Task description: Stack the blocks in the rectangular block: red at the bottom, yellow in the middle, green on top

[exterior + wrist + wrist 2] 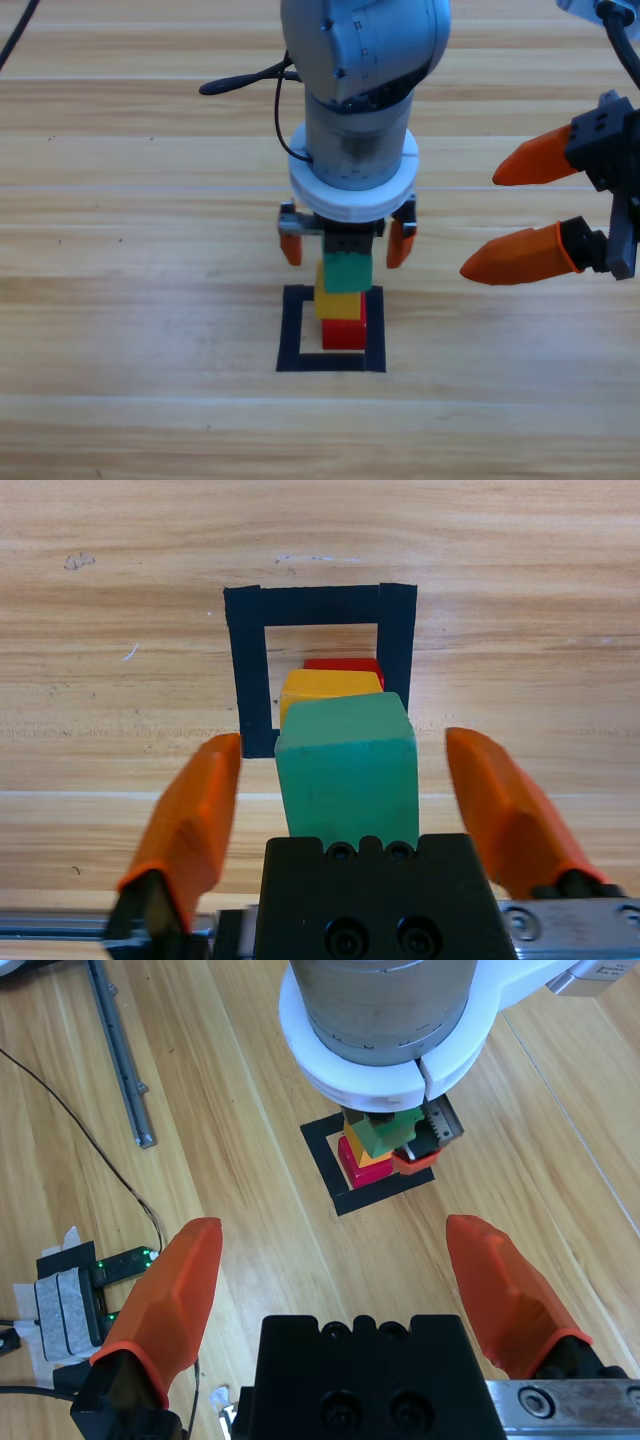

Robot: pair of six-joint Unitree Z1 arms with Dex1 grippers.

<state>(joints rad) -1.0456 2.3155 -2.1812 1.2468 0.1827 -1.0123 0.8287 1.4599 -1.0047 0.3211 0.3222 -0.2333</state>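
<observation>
Red cube (344, 334): bottom of stack, inside black tape rectangle (294, 330). Yellow cube (338, 304): on red, upright. Teal-green cube (348, 271): topmost, between the left gripper's (346, 243) parted jaws, untouched by either, directly below it.

This looks like a robot lab, a room for testing robots. The wooden surface (120, 200) is nearly bare and has a square of black tape (294, 330) stuck on it as a mark. Black wires (90, 1150) run across it. A small circuit board with green lights (120, 1260) and a metal rail (120, 1060) lie near the edge.
</observation>
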